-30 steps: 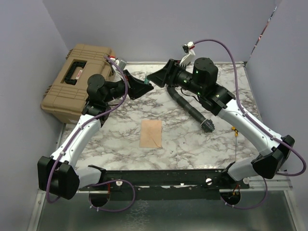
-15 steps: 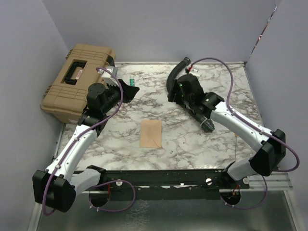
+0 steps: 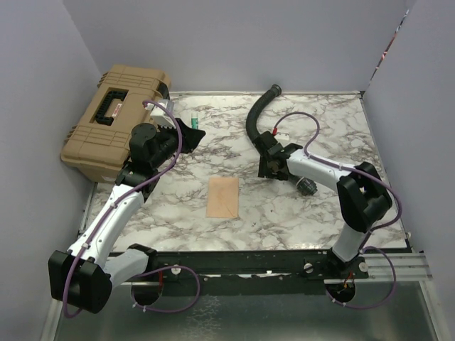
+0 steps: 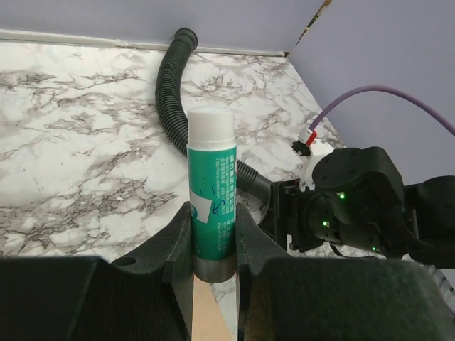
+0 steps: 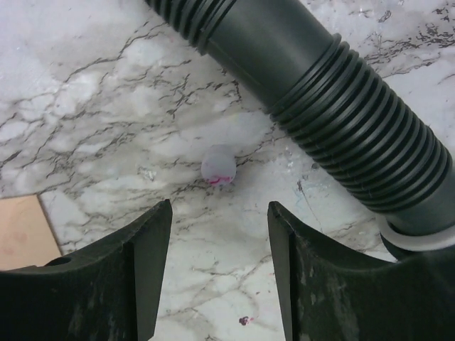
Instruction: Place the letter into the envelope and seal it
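A kraft-brown envelope (image 3: 222, 197) lies flat in the middle of the marble table; I see slivers of it in the left wrist view (image 4: 208, 317) and the right wrist view (image 5: 23, 231). The letter is hidden or out of view. My left gripper (image 3: 189, 132) hovers behind and to the left of the envelope, shut on a green glue stick (image 4: 211, 192) with a white cap, its tip pointing away. My right gripper (image 3: 264, 169) is low over the table to the right of the envelope, open (image 5: 220, 213) with only bare marble between its fingers.
A black corrugated hose (image 3: 257, 117) curves from the back of the table to a cuff (image 3: 306, 185) right beside my right gripper. A small white blob with a pink mark (image 5: 218, 165) lies just ahead of the right fingers. A tan hard case (image 3: 114, 121) stands at the back left.
The right arm has swung down from high at the back to low over the table right of the envelope. The left gripper drew back slightly with the glue stick, then held still.
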You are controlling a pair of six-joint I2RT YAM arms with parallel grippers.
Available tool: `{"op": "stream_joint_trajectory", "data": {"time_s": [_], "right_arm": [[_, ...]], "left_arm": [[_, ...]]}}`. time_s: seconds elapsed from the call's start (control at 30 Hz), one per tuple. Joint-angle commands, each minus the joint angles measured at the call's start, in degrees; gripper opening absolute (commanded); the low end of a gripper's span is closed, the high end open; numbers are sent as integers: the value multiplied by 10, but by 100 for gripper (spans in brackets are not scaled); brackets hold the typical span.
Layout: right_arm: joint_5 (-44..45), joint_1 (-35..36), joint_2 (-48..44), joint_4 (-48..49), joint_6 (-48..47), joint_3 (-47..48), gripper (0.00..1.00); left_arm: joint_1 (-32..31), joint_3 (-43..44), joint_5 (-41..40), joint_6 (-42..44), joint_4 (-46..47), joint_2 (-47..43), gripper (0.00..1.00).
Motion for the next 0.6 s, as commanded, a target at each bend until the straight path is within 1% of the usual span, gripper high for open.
{"op": "stream_joint_trajectory", "data": {"time_s": [0.0, 0.1, 0.23, 0.4, 0.57], "right_arm": [[-6, -20, 32, 37, 8, -3, 58], [-7, -22, 52, 52, 0, 5, 55], [-7, -27, 74, 38, 8, 23, 48], [-8, -28, 78, 39, 11, 20, 40], [2, -28, 76, 37, 1, 22, 38]], "left_arm": [[0, -2, 21, -25, 10, -1, 0], [1, -4, 25, -31, 18, -2, 0], [0, -3, 30, -30, 19, -5, 0], [0, -3, 34, -26, 18, -6, 0], [-1, -2, 35, -25, 20, -2, 0]]}}
